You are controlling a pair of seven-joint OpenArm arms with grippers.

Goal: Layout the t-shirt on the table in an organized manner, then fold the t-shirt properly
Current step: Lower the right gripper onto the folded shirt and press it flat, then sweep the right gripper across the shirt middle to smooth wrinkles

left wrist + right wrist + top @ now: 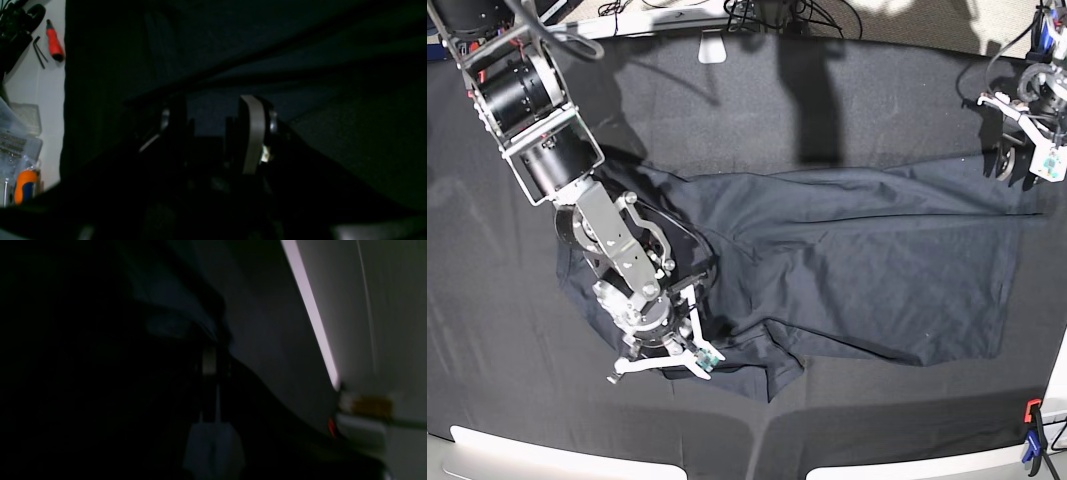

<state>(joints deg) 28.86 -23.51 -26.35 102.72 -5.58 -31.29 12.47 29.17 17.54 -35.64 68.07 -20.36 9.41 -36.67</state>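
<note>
While the t-shirt (867,270) lies rumpled across the table (487,330), the right tool (689,352) pinches its near edge, seemingly to spread it, and the left tool (1017,165) waits spread apart.

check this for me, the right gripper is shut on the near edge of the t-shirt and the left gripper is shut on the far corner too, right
Only partly. The right gripper is shut on the near edge of the t-shirt, as the base view shows. The left gripper is not shut: the left wrist view shows its fingers apart with nothing between them, and the base view shows it above the shirt's far right corner.
</note>
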